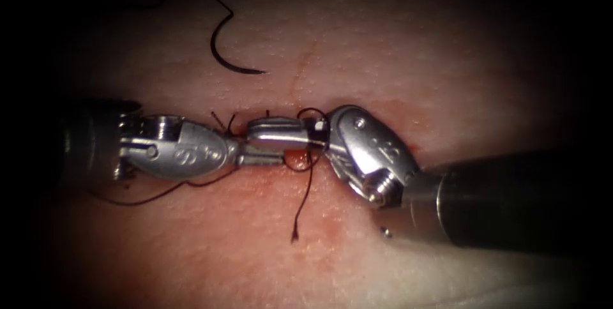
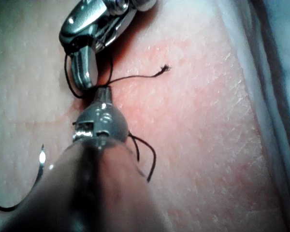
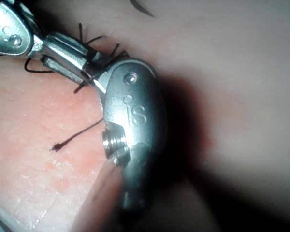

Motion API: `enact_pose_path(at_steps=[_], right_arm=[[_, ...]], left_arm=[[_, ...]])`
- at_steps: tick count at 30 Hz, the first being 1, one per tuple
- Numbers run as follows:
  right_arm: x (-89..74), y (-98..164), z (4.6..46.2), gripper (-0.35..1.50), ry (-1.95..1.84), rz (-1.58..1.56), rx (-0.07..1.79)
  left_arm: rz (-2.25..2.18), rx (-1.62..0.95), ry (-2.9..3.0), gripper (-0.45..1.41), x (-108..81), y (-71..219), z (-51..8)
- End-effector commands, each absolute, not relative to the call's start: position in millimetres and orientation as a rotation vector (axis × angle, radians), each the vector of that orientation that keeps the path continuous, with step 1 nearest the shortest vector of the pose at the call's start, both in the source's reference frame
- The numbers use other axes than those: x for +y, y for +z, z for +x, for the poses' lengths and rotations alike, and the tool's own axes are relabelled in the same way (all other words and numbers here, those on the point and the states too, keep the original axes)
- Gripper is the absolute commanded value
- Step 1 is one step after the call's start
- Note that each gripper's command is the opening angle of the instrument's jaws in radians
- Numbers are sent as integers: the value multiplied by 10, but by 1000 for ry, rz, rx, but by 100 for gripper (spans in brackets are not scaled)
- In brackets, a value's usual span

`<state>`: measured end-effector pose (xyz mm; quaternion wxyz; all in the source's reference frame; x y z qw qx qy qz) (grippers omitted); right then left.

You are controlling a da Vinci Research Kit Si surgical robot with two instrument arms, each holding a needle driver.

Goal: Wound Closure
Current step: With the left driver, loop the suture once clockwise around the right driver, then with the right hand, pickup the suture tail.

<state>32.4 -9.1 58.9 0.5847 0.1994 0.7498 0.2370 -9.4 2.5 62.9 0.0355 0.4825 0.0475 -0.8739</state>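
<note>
Bench practice, wound closure: my left claw and right claw meet tip to tip over the cut, dark thread looped around the right one only. I cannot tell from here whether either one grips the thread or is parted.

The needle lies loose on the tissue, not in it, well apart from both claws, above and to the left of them.

My worry is the crowding: with the tips this close, I judge a small wrist turn could knock one tool against the other, or snag a loop and tug the stitch. The short frayed end, just below the right claw, might slip free (it looks to have little spare). Red fluid wets the tissue beneath the tips, and the loops stand in my way.
</note>
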Motion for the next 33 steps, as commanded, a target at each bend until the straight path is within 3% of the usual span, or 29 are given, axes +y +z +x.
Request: enact_pose_path(at_steps=[1,11,25,26,29,33], right_arm=[[-88,594,328,-35,510,496,1740],[-71,568,331,-35,153,617,1689],[-93,568,349,-35,-201,702,1402],[-99,571,350,-21,-212,699,1400],[-107,575,351,-10,-246,704,1384],[-119,582,355,39,-275,700,1369]], left_arm=[[1484,146,-2681,-45,27,636,-99],[1536,190,-2608,-45,35,646,-105],[1530,206,-2578,-45,35,648,-114],[1528,209,-2577,-45,35,648,-114],[1529,210,-2575,-45,36,649,-114],[1532,215,-2577,-45,37,650,-113]])
